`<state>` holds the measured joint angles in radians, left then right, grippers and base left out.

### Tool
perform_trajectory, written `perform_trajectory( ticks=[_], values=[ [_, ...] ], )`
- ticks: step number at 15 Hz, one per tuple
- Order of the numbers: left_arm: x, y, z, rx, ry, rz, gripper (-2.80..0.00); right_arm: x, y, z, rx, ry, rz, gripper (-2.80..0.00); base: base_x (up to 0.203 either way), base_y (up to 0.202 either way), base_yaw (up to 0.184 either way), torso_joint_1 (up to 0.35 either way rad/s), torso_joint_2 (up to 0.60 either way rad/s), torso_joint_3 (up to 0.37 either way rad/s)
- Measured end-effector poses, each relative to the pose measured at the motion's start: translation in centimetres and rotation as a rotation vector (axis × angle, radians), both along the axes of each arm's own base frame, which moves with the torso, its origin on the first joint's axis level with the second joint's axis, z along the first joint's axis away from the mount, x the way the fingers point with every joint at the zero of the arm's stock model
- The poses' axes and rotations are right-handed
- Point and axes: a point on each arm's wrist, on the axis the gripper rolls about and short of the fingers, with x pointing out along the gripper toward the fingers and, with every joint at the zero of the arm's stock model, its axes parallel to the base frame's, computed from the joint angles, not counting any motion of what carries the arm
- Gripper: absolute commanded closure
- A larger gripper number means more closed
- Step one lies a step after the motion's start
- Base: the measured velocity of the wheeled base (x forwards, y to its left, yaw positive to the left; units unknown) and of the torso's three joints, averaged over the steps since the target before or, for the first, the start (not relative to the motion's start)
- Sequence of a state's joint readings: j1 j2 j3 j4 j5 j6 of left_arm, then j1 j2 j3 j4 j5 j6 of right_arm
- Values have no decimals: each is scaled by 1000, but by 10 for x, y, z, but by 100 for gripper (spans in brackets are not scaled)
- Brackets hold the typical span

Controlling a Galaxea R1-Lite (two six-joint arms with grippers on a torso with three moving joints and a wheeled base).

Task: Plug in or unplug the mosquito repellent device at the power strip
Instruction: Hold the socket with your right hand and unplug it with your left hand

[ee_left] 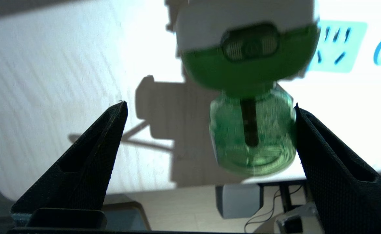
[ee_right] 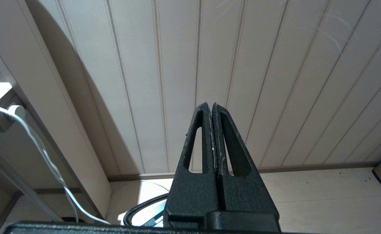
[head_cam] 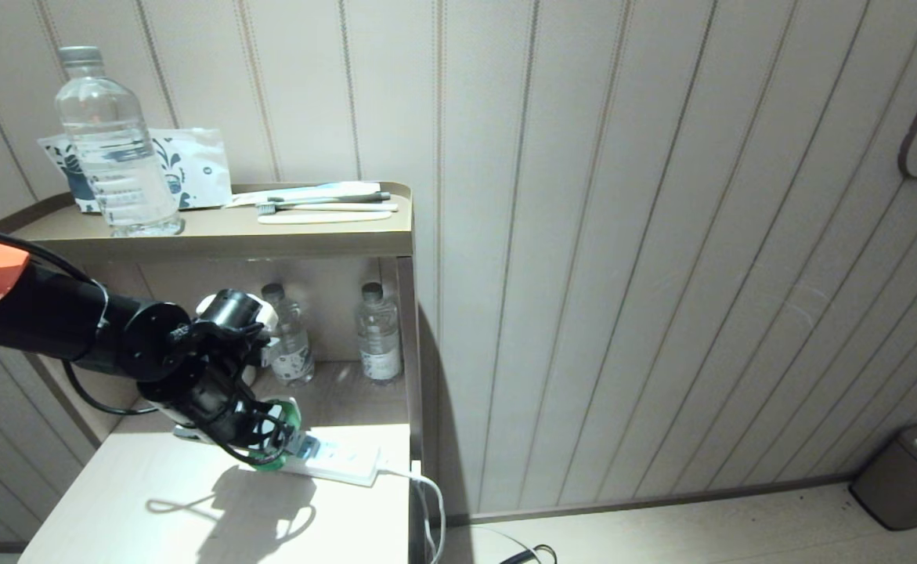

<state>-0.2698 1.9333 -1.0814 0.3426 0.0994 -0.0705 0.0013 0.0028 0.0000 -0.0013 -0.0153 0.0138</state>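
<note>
Left gripper (ee_left: pixel 210 107) is sitting nearest the lens in the left wrist view, fingers (ee_left: pixel 89 162) spread wide and released, grasping nothing; the mosquito repellent device (ee_left: pixel 250 97) is sitting between them, closer to one finger and looking just about touching it at the bottle side, hard to tell for sure. Device is showing a translucent green bottle under a white-and-green cap, and it is sitting at the power strip (ee_left: pixel 340 45), whose bluish socket marking is showing right beside the cap; prongs are not visible. In the head view the left gripper (head_cam: pixel 270 439) is reaching down over the light tabletop (head_cam: pixel 153 501), covering most of the mosquito repellent device (head_cam: pixel 290 411) at the near end of the power strip (head_cam: pixel 344 460), with the white cord (head_cam: pixel 427 501) running off the strip's other end over the table edge. Right gripper (ee_right: pixel 213 136) is hanging parked, fingers pressed together on nothing, facing the panelled wall (ee_right: pixel 242 65). Farther back, two small water bottles (head_cam: pixel 378 333) are standing in the shelf recess. On the top shelf (head_cam: pixel 215 235) a big water bottle (head_cam: pixel 113 149), a printed pouch (head_cam: pixel 192 164) and a toothbrush (head_cam: pixel 325 205) are lying. A bin (head_cam: pixel 908 474) is sitting on the floor far right.
</note>
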Motion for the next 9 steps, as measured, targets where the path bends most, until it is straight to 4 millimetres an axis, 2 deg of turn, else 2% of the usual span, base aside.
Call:
perform_trajectory(
  ticks=[3, 9],
  values=[
    [-32, 8, 2, 21, 28, -40, -280, 0, 0, 0, 0, 0, 0, 0, 0, 0, 0, 0, 0, 0],
    [-96, 10, 30, 3, -38, -113, -280, 0, 0, 0, 0, 0, 0, 0, 0, 0, 0, 0, 0, 0]
  ],
)
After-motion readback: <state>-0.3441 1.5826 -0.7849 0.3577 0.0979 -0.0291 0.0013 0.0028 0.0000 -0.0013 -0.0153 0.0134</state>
